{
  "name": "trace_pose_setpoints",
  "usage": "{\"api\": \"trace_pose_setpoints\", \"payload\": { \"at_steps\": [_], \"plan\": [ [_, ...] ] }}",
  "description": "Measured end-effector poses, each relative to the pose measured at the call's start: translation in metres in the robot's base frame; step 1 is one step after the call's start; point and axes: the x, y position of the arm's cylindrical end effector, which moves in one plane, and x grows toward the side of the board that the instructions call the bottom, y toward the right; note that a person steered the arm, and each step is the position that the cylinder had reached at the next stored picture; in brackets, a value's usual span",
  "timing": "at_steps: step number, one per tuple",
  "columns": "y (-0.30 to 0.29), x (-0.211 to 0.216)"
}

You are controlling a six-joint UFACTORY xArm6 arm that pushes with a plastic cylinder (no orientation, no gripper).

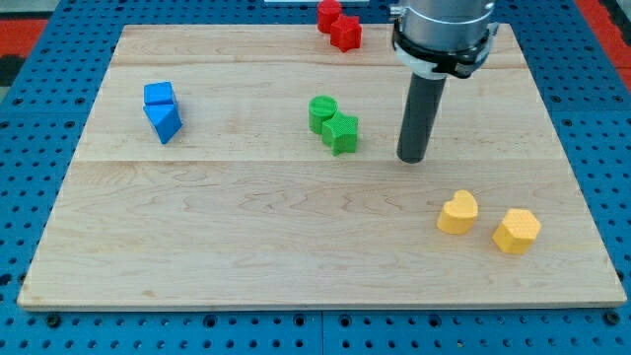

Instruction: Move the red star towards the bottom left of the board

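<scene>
The red star (pixel 346 35) lies near the board's top edge, a little right of centre, touching a second red block (pixel 328 15) just up and to its left. My rod comes down from the view's top right, and my tip (pixel 412 158) rests on the board right of centre. The tip is well below and to the right of the red star, apart from it. The closest block to the tip is the green star (pixel 341 133), to its left.
A green cylinder (pixel 321 111) touches the green star's upper left. A blue cube (pixel 158 96) and a blue triangular block (pixel 164 122) sit together at the left. A yellow heart (pixel 457 212) and a yellow hexagon (pixel 517 231) lie at the lower right. The wooden board (pixel 246 247) rests on a blue pegboard.
</scene>
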Motion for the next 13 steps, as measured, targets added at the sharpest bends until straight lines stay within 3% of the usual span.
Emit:
{"api": "trace_pose_setpoints", "payload": {
  "at_steps": [2, 4, 5, 10, 11, 13],
  "plan": [
    [0.044, -0.022],
    [0.022, -0.149],
    [-0.035, -0.245],
    [-0.034, -0.244],
    [-0.019, -0.213],
    [-0.018, -0.19]
  ]
}}
